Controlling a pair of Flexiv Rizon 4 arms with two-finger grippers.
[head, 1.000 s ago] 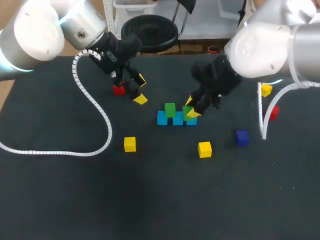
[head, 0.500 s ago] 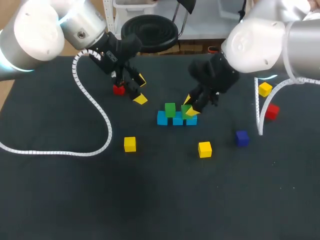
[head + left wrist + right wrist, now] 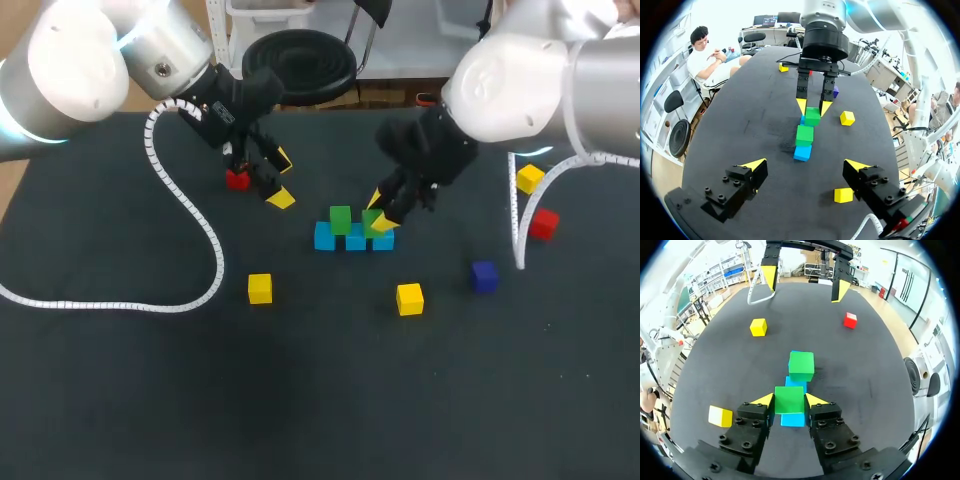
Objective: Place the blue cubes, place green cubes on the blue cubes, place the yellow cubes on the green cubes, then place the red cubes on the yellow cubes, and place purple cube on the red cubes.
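Black tabletop [image 3: 120, 380], mid-area: right gripper [image 3: 381, 216] clamps a green cube [image 3: 789, 399] above the gap between the row's middle and end blue cubes [image 3: 792, 419]; left gripper [image 3: 282, 178] stands released, farther off.

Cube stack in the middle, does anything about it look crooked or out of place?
Nothing stands out. The blue cubes lie in a straight row, one green cube sits level on them, and the right gripper is shut on the second green cube near the row's other end.
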